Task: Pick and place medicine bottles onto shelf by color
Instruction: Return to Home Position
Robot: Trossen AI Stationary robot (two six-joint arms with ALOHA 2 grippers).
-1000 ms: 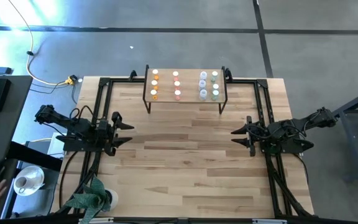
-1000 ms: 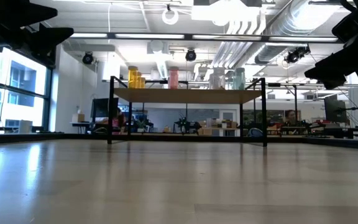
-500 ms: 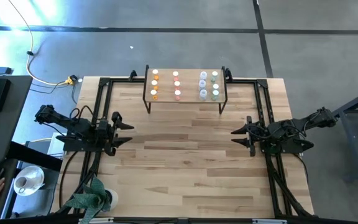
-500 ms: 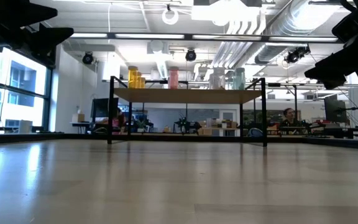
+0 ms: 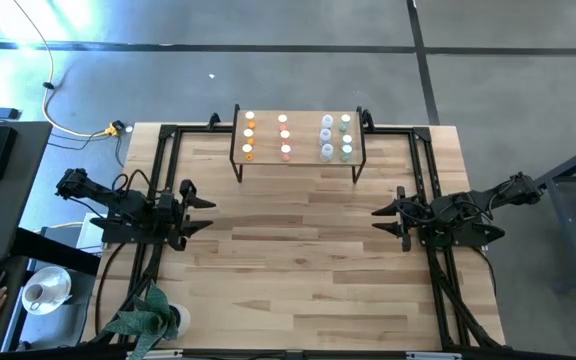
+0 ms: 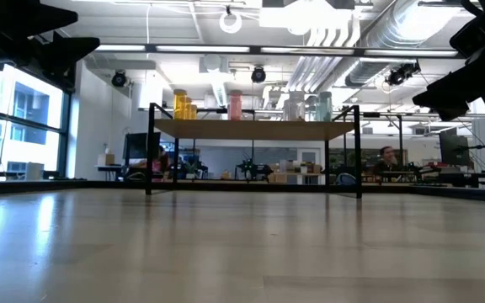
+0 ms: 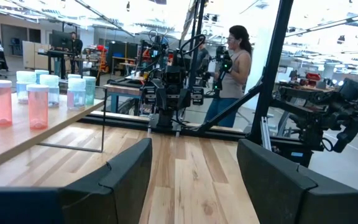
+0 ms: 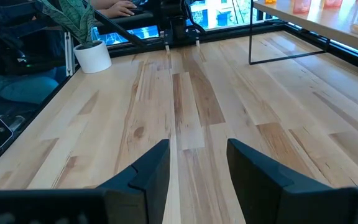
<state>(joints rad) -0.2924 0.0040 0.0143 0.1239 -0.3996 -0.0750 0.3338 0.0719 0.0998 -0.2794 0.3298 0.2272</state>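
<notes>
Bottles [image 5: 283,135] on shelf [image 5: 305,138], same as 1s ago | L fingers [image 7: 129,177] spread | R fingers [image 8: 146,173] spread

No text, label, brand, number or sign can be read in any view. The bottles [image 5: 286,136] on the shelf [image 5: 304,142] are too small in the high view for any print to be made out. Closer up in the left wrist view, the bottles [image 7: 37,106] show plain sides with nothing legible.
</notes>
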